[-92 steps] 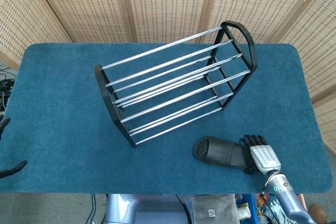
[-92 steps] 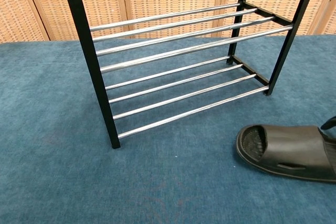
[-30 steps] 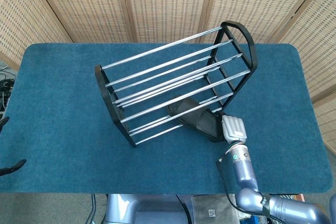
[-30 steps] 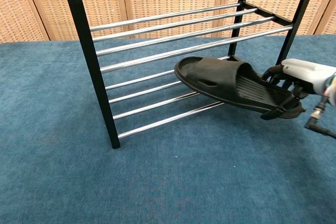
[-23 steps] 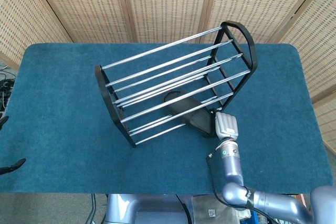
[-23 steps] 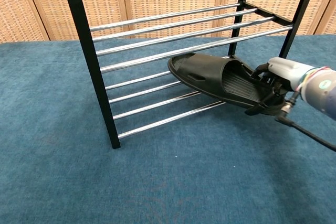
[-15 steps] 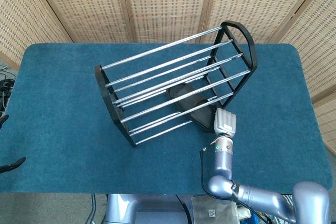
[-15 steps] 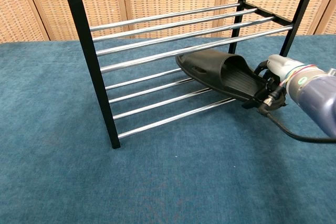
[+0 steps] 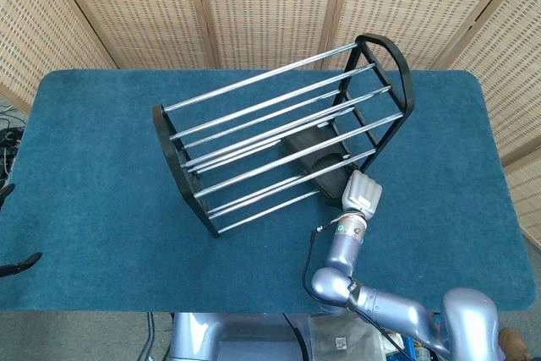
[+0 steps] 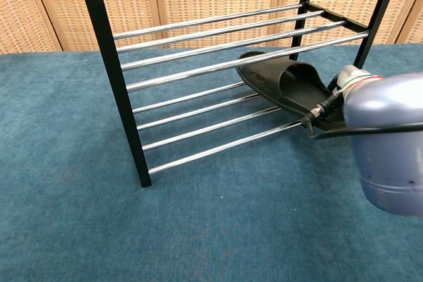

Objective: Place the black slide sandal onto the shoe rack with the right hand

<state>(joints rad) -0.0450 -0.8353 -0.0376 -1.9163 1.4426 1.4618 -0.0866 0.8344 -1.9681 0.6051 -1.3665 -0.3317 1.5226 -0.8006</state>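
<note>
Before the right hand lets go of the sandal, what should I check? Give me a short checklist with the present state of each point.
1. Sandal is inside the rack, between the upper and lower rails: ok.
2. Sandal lies flat on the lower rails: not ok; in the chest view it is tilted, toe raised.
3. Heel end is over the rails: cannot tell; the right arm hides it.
4. Right hand is at the sandal's heel: ok; whether it grips it cannot be told.
5. Rack stands upright on the table: ok.
6. Left hand is away from the rack: cannot tell; it is not in view.
</note>
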